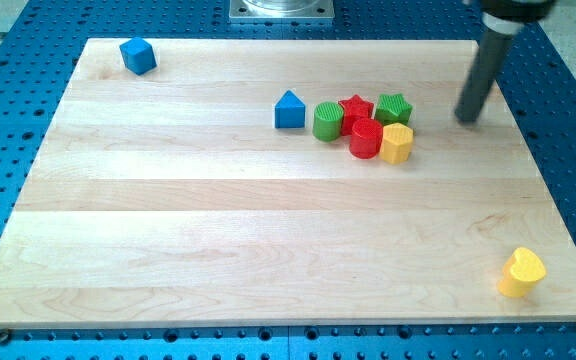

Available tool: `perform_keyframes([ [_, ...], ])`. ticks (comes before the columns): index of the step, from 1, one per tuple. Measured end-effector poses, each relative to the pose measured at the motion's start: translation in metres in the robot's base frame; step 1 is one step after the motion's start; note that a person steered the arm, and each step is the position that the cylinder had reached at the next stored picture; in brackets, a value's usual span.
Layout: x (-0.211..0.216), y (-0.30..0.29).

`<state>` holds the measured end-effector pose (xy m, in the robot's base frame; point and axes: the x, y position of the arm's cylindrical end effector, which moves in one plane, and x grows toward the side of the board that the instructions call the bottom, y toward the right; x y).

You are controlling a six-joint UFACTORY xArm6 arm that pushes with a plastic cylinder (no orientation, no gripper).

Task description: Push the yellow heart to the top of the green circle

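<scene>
The yellow heart [521,273] lies near the board's bottom right corner. The green circle [328,121] stands in a cluster at the upper middle, touching a red star [356,108] and a red cylinder [365,138]. My tip [467,119] rests on the board at the upper right, to the right of the cluster and far above the yellow heart, touching no block.
A green star [394,108] and a yellow hexagon [397,143] sit at the cluster's right side. A blue triangular block [289,110] lies just left of the green circle. A blue cube [138,55] sits near the top left corner. The wooden board [168,230] lies on a blue perforated table.
</scene>
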<state>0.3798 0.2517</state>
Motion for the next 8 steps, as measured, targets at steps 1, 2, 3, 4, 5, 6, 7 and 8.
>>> perform_keyframes([
  [1,0.092,0.006],
  [2,0.158,0.017],
  [3,0.199,0.028],
  [4,0.229,0.038],
  [5,0.235,0.016],
  [6,0.199,-0.019],
  [7,0.165,-0.064],
  [8,0.163,-0.151],
])
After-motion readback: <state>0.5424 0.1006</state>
